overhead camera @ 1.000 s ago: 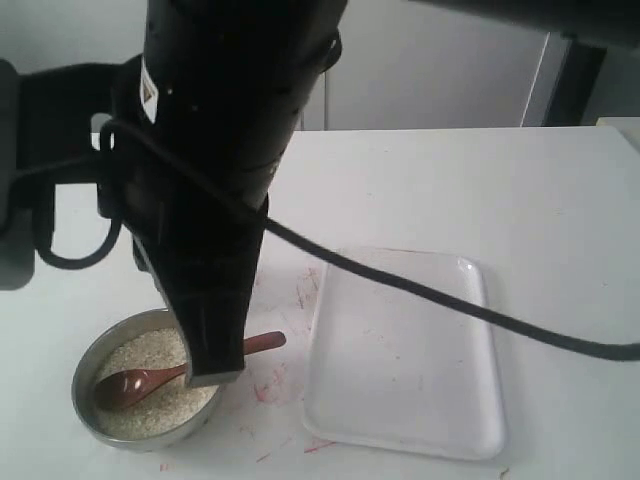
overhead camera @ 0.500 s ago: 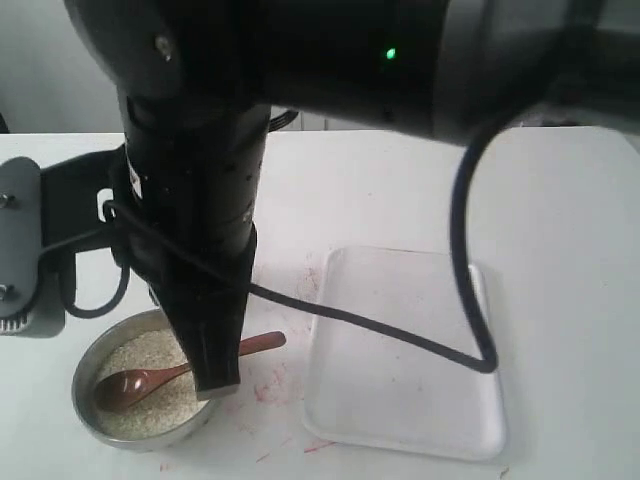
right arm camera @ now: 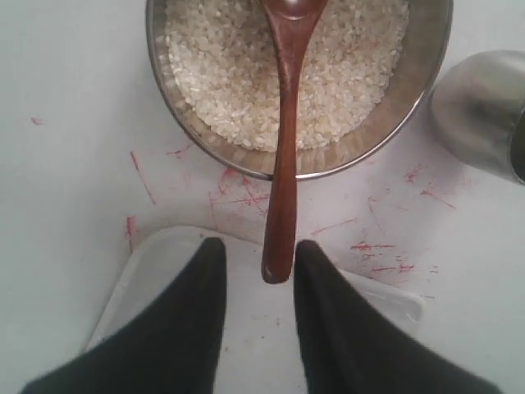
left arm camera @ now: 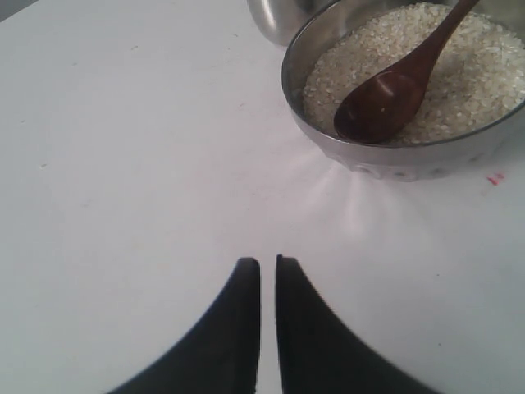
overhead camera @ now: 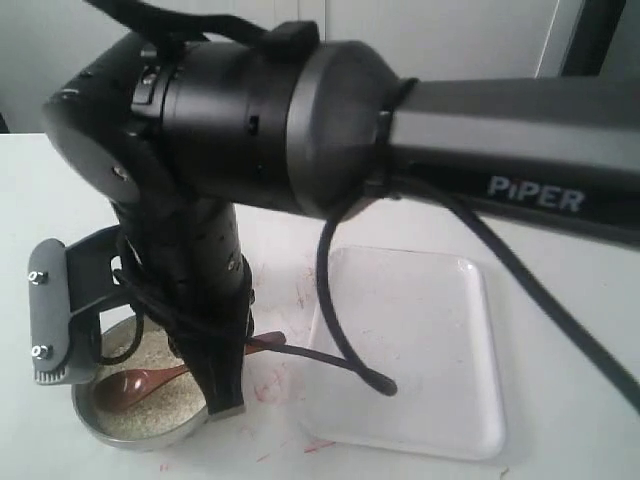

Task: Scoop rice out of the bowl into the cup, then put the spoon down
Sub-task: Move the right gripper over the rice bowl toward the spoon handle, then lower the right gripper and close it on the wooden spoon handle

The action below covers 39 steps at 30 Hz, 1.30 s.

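Observation:
The steel bowl [overhead camera: 110, 432] [right arm camera: 414, 98] [left arm camera: 394, 156] of off-white rice [overhead camera: 150, 415] [right arm camera: 221, 74] [left arm camera: 467, 82] sits at the front left of the table. The brown wooden spoon [overhead camera: 135, 383] [right arm camera: 284, 164] [left arm camera: 385, 103] lies with its oval end on the rice and its handle over the rim. My right gripper [overhead camera: 226, 400] [right arm camera: 260, 246] is open, with the handle's tip still below its fingers. My left gripper [left arm camera: 267, 261] is slightly open and empty over bare table, short of the bowl. The shiny cup [right arm camera: 480, 111] [left arm camera: 283, 16] stands just beside the bowl; the arm hides it in the exterior view.
A clear rectangular plastic tray [overhead camera: 420, 420] [right arm camera: 156, 263] lies right of the bowl, under my right fingers. Red scribble marks [overhead camera: 270, 385] stain the white table between bowl and tray. The big black right arm [overhead camera: 300, 130] blocks much of the exterior view.
The right arm has swung lower and across the exterior view, covering more of it. Its fingers have come down toward the spoon handle. Bowl, spoon and tray have not moved.

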Each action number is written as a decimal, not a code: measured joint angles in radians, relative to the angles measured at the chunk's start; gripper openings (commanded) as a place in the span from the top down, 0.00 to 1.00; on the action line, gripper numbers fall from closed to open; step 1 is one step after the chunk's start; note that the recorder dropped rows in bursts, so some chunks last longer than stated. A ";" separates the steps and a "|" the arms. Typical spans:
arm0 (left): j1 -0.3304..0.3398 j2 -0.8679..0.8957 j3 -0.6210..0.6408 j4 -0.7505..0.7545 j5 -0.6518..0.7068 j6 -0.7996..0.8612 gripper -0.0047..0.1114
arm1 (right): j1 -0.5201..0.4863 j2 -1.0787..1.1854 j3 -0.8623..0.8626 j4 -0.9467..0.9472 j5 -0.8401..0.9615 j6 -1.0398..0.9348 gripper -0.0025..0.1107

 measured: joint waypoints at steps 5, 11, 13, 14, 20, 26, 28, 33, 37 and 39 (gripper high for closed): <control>0.000 0.000 0.000 0.000 0.000 0.000 0.84 | 0.000 0.061 0.000 -0.044 0.000 0.000 0.72; 0.000 0.000 0.000 0.000 0.000 0.000 0.84 | 0.000 0.102 0.000 -0.119 0.000 0.022 0.72; 0.000 0.000 0.000 0.000 0.000 0.000 0.84 | 0.000 0.110 0.000 -0.128 0.000 0.031 0.72; 0.000 0.000 0.000 0.000 0.000 0.000 0.84 | 0.000 0.114 0.000 -0.130 0.000 0.033 0.70; 0.000 0.000 0.000 0.000 0.000 0.000 0.84 | 0.000 0.115 0.000 -0.128 0.000 0.044 0.58; 0.000 0.000 0.000 0.000 0.000 0.000 0.84 | 0.000 0.115 0.000 -0.126 -0.002 0.052 0.58; 0.000 0.000 0.000 0.000 0.000 0.000 0.84 | 0.000 0.123 0.000 -0.126 -0.004 0.056 0.58; 0.000 0.000 0.000 0.000 0.000 0.000 0.84 | 0.000 0.157 0.000 -0.124 -0.006 0.060 0.58; 0.000 0.000 0.000 0.000 0.000 0.000 0.84 | 0.000 0.168 0.000 -0.128 -0.024 0.060 0.58; 0.000 0.000 0.000 0.000 0.000 0.000 0.84 | 0.000 0.168 0.000 -0.136 -0.043 0.060 0.58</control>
